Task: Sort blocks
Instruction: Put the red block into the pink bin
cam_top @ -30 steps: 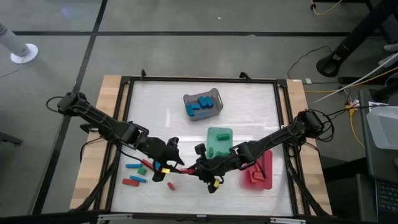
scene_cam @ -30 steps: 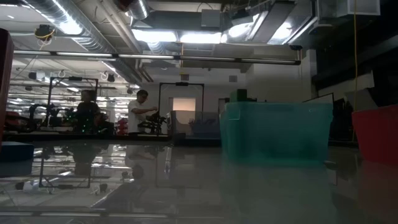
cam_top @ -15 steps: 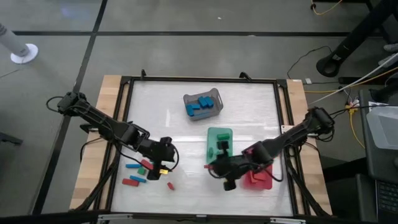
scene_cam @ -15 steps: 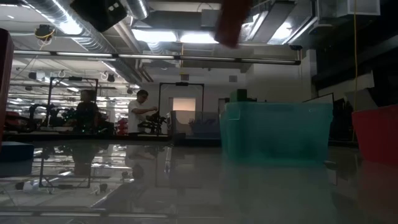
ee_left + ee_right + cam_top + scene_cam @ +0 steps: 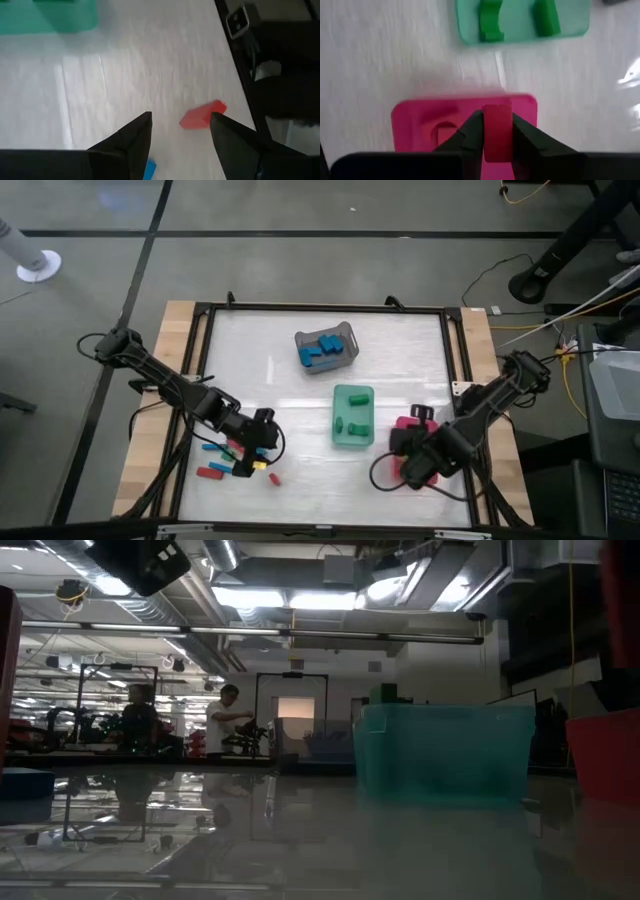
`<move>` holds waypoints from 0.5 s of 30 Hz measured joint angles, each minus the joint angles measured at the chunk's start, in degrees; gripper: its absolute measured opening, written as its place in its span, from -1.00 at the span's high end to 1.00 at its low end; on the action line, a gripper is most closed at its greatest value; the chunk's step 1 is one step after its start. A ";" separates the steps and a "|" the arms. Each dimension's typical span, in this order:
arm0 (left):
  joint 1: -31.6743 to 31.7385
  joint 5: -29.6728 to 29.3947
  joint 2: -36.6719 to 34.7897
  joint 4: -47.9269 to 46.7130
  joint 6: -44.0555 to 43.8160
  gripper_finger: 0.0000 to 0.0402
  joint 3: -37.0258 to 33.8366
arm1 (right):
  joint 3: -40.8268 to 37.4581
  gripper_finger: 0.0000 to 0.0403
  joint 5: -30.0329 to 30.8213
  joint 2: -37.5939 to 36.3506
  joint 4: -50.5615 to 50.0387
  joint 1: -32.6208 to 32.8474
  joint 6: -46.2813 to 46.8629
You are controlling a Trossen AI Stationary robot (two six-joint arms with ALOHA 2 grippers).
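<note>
Big picture: the table (image 5: 300, 340) carries a grey basket (image 5: 326, 348) of blue blocks, a green tray (image 5: 352, 417) with three green pieces, and the red tray (image 5: 412, 463). Right gripper (image 5: 497, 131) hangs above that red tray, pinching a red block (image 5: 497, 132) between its fingers: this looks like the delivery step, and the next move calls for lowering and letting go inside the rim. Left gripper (image 5: 181, 131) hovers with fingers spread wide over the loose pile (image 5: 222, 460), a small red block (image 5: 202, 114) just ahead, likely its next pick.
</note>
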 joint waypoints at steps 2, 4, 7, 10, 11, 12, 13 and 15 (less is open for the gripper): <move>-0.81 -0.04 0.73 0.24 0.11 0.06 -0.46 | 0.00 0.65 -0.78 0.04 -0.53 0.85 1.13; -1.84 -0.04 0.92 1.24 0.13 0.06 -1.51 | -0.01 0.65 -1.67 0.04 0.08 1.13 1.24; -3.00 -0.04 0.92 3.25 0.12 0.06 -3.05 | -0.02 0.65 -4.98 0.08 0.18 1.27 1.32; -4.31 -0.09 1.02 2.04 -0.78 0.06 -3.56 | -0.02 0.64 -7.97 0.08 0.10 1.26 1.34; -4.70 -0.09 1.16 2.38 -1.15 0.06 -3.56 | -0.02 0.64 -8.28 0.08 0.08 1.26 1.65; -5.15 -0.09 1.22 2.44 -1.63 0.06 -3.56 | -0.02 0.64 -8.26 0.08 0.02 1.26 2.35; -5.65 -0.09 1.25 2.28 -2.32 0.06 -3.56 | -0.02 0.64 -8.26 0.08 -0.10 1.26 3.13; -6.55 -0.09 1.25 2.18 -3.59 0.06 -3.55 | -0.02 0.64 -8.28 0.08 -0.10 1.26 4.91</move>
